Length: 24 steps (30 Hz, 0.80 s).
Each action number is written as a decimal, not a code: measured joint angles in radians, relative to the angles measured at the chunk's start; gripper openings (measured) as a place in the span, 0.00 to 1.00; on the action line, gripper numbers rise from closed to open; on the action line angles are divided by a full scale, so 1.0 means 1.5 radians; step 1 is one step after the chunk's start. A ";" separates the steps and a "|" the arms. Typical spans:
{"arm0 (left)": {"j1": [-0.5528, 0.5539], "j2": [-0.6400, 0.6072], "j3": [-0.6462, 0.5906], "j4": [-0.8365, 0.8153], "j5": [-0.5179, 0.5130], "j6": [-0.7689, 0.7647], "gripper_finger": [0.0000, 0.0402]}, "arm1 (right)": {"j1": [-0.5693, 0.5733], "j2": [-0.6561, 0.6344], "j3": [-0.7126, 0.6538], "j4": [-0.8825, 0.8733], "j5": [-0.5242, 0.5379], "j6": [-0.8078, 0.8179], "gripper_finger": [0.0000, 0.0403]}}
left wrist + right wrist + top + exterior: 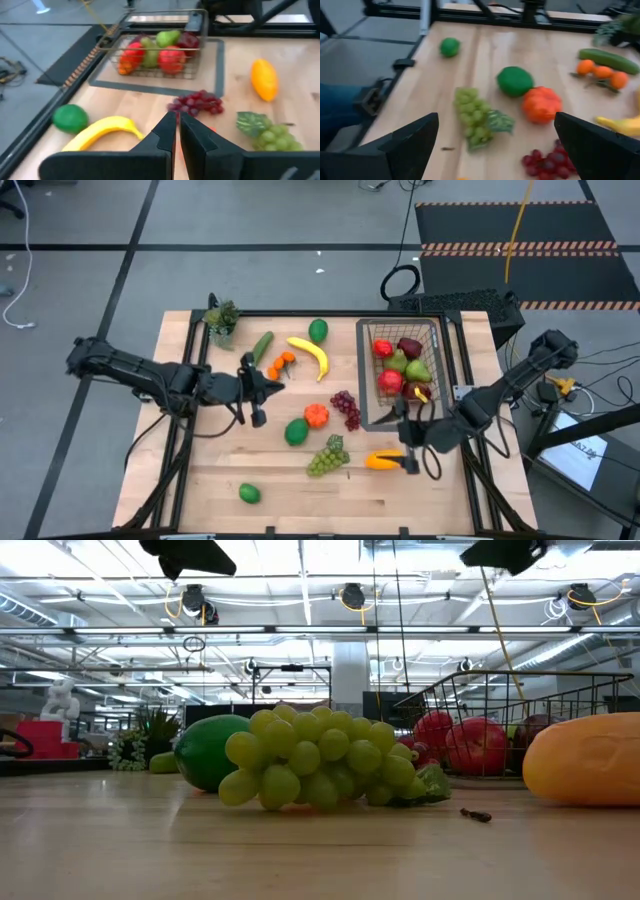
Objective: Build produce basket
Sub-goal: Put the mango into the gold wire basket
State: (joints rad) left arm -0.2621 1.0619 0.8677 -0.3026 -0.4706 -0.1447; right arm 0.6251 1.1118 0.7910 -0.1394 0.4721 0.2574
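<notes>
From overhead, the wire basket (403, 370) sits at the wooden surface's (200, 470) far right corner, holding red apples (390, 381) and green pears (417, 370); loose produce lies across the middle. The left hand (262, 390), fingers pressed together, hovers beside small oranges (281, 363) near the banana (311, 355). The right hand (410, 442), fingers spread wide, hangs over the orange mango (384, 460) near the right edge. The table-level view shows knobbly green grapes (320, 760), a glossy green fruit (205, 752) half hidden behind them, and the mango cut off at the frame's edge. Purple grapes (197, 101) show clearly from the left wrist.
</notes>
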 joint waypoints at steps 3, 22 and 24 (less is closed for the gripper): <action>-0.024 0.029 0.000 0.025 0.001 -0.006 0.06 | 0.024 0.001 0.000 -0.002 -0.001 0.026 0.97; -0.060 0.152 0.001 0.171 0.000 -0.042 0.06 | 0.108 0.134 0.001 -0.135 -0.039 0.237 0.97; -0.062 0.152 0.001 0.171 0.000 -0.051 0.06 | 0.109 0.148 0.001 -0.154 -0.046 0.251 0.97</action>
State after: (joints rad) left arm -0.3551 1.2903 0.8684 -0.0457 -0.4707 -0.2206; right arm 0.7879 1.3341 0.7918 -0.3701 0.4033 0.6335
